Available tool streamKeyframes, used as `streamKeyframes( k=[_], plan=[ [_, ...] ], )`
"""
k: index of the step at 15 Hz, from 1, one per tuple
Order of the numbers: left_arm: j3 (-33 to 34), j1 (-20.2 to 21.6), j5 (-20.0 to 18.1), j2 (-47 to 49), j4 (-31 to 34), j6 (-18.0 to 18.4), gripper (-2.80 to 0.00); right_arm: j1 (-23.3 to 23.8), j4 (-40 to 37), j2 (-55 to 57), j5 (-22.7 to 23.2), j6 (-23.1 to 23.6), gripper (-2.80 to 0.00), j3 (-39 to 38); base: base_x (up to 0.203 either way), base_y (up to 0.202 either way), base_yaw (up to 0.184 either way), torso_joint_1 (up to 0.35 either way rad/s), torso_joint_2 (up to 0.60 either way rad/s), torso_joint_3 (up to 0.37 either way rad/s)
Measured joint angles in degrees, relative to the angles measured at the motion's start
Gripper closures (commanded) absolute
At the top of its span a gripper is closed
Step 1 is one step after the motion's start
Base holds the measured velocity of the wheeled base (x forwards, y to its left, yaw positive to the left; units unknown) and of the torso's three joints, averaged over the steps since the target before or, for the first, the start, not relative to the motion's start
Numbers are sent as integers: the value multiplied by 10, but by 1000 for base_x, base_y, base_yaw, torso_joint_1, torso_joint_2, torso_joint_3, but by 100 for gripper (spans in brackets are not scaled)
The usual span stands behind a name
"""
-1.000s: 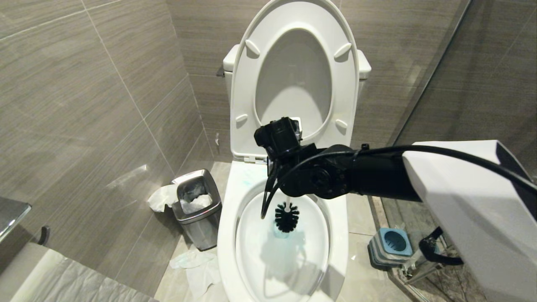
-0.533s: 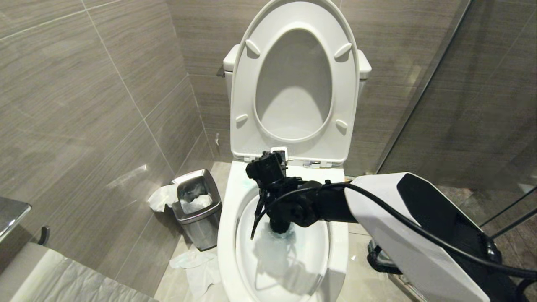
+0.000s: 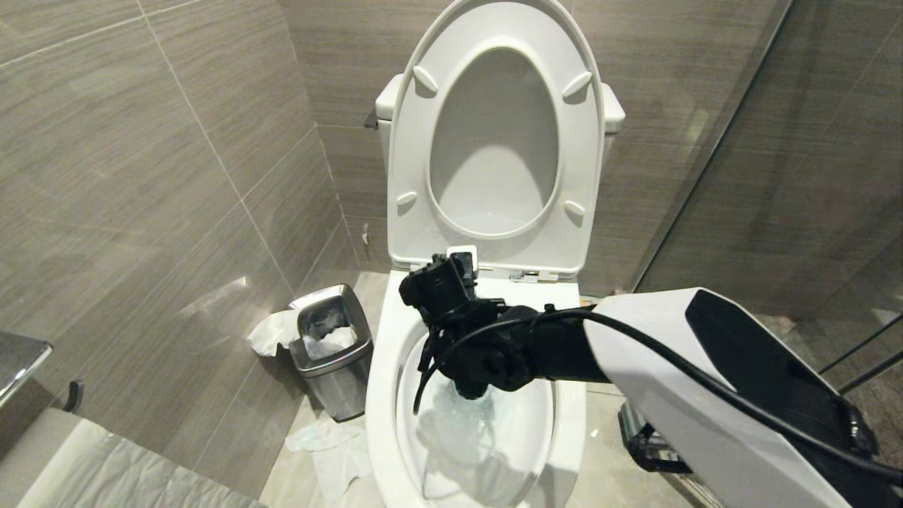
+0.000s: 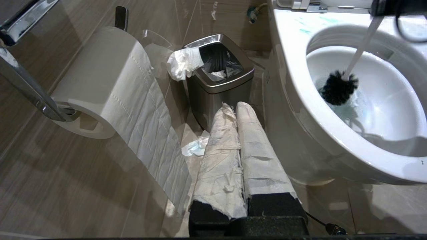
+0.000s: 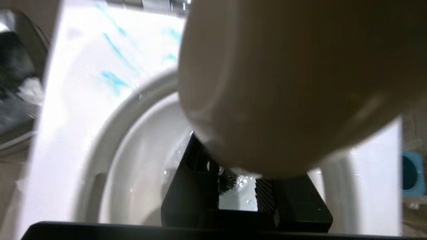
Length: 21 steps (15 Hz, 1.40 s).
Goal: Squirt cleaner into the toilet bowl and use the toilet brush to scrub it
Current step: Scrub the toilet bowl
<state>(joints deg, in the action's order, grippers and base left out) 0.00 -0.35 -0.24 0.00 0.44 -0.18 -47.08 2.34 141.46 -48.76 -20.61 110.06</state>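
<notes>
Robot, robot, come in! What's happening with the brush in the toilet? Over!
Right claw shut on toilet brush, bristles down in toilet bowl. Left claw shut, parked beside the bowl. Blue cleaner smeared on rim. Nothing blocking.

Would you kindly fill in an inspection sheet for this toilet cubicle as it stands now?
Surface: toilet bowl, seat and lid raised; turquoise cleaner smeared on the rim.
Job's things: toilet brush, black bristle head down in the tinted water; its blue-topped holder stands on the floor beside the toilet.
Clutter: steel waste bin with tissue hanging over its edge; paper on the floor.
Grippers: right gripper shut on the brush handle above the bowl; left gripper shut, paper-wrapped, parked low by the bin.
Cables: black cable along the right arm.
Surroundings: toilet roll on a chrome holder; grey tiled walls.
</notes>
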Motion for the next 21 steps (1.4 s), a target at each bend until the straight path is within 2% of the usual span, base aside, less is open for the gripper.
streamKeyframes(
  k=[5,9,14,18,21],
  plan=[
    [0,0,0,0,0,0,0,-43,-57,-135,-51,8,0,-44,0,0,0,0,0,0],
    [0,0,0,0,0,0,0,-48,-62,-162,-46,5,0,-53,0,0,0,0,0,0],
    [0,0,0,0,0,0,0,-26,-58,-117,-26,-18,0,-50,0,0,0,0,0,0],
    [0,0,0,0,0,0,0,-4,-58,-46,-20,-69,0,-39,0,0,0,0,0,0],
    [0,0,0,0,0,0,0,0,-58,5,-21,-85,0,-18,0,0,0,0,0,0]
  ],
)
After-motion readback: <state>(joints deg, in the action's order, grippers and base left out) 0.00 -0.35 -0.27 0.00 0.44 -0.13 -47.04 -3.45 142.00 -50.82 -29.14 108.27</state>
